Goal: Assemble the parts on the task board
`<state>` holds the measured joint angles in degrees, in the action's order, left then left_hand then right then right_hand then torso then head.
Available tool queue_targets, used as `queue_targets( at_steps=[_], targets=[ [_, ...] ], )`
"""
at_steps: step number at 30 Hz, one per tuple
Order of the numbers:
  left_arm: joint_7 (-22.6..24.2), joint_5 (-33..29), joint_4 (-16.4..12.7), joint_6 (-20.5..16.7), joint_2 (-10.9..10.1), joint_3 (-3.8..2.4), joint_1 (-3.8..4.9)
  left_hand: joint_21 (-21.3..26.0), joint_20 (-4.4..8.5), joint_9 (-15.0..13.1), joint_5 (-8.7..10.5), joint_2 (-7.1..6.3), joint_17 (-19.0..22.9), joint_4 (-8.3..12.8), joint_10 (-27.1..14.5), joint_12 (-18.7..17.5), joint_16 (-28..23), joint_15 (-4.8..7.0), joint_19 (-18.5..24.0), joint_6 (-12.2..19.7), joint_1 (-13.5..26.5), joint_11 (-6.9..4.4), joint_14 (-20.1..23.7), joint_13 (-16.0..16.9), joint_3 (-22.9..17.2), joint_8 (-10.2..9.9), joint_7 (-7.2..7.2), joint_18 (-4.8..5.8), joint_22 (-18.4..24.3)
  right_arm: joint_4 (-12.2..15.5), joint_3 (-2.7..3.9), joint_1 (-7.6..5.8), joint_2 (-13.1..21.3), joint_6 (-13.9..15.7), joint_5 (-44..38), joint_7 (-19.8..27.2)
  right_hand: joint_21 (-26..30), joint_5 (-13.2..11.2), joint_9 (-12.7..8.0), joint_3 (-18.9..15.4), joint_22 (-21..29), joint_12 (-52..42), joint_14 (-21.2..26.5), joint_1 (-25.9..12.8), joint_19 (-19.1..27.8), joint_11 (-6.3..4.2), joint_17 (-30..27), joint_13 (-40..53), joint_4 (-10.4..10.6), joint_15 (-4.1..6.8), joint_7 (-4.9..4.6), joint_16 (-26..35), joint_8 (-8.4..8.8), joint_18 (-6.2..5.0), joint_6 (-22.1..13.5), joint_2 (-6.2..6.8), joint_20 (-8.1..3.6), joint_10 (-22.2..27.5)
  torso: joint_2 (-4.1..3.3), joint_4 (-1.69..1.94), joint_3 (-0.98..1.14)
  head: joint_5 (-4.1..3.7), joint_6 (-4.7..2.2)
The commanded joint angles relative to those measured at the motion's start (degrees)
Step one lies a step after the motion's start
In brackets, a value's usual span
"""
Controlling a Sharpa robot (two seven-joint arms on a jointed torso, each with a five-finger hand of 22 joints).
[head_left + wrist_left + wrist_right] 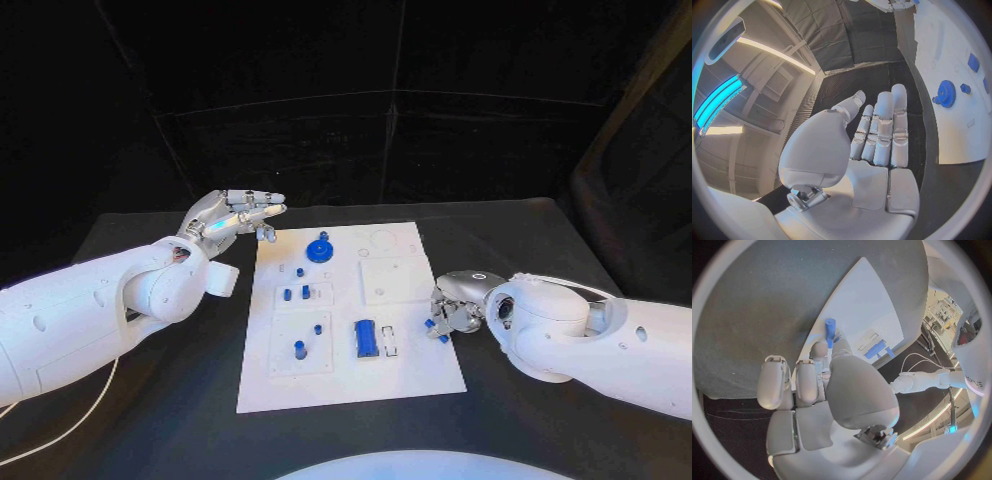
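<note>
White rectangular task board (346,345) lies mid-desk (577,230), carrying one blue toothed gear (320,249), one long blue block (366,338) and several small blue pegs. Your right hand (456,308) pinches one small blue cylinder (830,326) at the board's right edge; the wrist view shows it clearly. Your left hand (231,217) hovers spread, holding nothing, beside the board's far-left corner.

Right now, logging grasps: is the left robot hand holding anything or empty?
Empty: the left robot hand has fingers extended and apart, nothing between them.
</note>
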<state>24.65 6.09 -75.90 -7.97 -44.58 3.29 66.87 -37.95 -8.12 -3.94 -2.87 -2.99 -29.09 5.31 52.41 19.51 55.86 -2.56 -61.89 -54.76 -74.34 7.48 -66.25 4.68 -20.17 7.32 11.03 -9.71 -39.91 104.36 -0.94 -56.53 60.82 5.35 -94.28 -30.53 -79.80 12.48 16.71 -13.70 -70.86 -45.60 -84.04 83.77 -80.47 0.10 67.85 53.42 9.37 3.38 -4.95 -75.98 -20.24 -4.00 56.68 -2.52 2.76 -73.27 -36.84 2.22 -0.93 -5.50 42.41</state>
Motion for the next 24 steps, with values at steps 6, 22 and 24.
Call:
queue_targets(
  at_steps=[6, 22, 24],
  targets=[
    [0.07, -0.18, -0.11, 0.73, -0.04, -0.04, 0.06, 0.34, -0.2, 0.03, 0.11, 0.43, 0.05, 0.03, -0.42, 0.26, -0.3, -0.02, 0.27, 0.51, -0.08, 0.03, 0.5, -0.05, 0.23, 0.31, -0.04, -0.77, 0.04, -0.55, -0.43, 0.48, -0.99, -7.15, -6.02, -0.88, 0.63, -1.57, 0.03, -0.11, 0.63, 1.32, -1.7, 0.65, 0.78, 0.27, -0.53, -1.01, -0.59, 0.2, -0.13, 0.74, 0.5, -0.18, 0.01, 0.15, 0.04, 0.7, 0.01, -0.01, -0.02, 0.06, 0.03],
    [0.04, -0.18, -0.09, 0.75, -0.07, -0.04, 0.03, 0.34, -0.2, 0.03, 0.11, 0.43, 0.05, 0.03, -0.42, 0.26, -0.3, -0.02, 0.27, 0.51, -0.08, 0.03, 0.5, -0.05, 0.23, 0.31, -0.04, -0.77, 0.04, 1.89, -0.42, 0.51, -0.07, 6.31, 4.9, -1.85, 0.18, 16.32, -0.92, 3.28, -0.49, 1.88, -2.17, 0.27, -0.17, 0.28, 0.76, -1.35, 2.37, 0.22, -0.26, 0.39, 3.95, 0.04, -0.44, -3.41, -0.03, 0.23, -0.01, -0.02, 0.06, 0.14, -0.02],
    [0.04, -0.18, -0.07, 0.75, -0.06, -0.04, 0.02, 0.34, -0.2, 0.03, 0.11, 0.43, 0.05, 0.03, -0.42, 0.26, -0.3, -0.02, 0.27, 0.51, -0.08, 0.03, 0.5, -0.05, 0.23, 0.31, -0.04, -0.77, 0.04, 2.48, -0.41, 0.5, 0.19, 8.62, 7.14, -1.63, -0.07, 16.68, -1.01, 3.55, -0.9, 1.5, -2.27, 0.18, -0.4, 0.27, 1.15, -1.06, 2.62, 0.23, -0.24, 0.13, 4.11, 0.13, -0.23, -3.38, -0.04, -0.03, 0.03, -0.04, 0.04, 0.13, -0.02]
  ],
)
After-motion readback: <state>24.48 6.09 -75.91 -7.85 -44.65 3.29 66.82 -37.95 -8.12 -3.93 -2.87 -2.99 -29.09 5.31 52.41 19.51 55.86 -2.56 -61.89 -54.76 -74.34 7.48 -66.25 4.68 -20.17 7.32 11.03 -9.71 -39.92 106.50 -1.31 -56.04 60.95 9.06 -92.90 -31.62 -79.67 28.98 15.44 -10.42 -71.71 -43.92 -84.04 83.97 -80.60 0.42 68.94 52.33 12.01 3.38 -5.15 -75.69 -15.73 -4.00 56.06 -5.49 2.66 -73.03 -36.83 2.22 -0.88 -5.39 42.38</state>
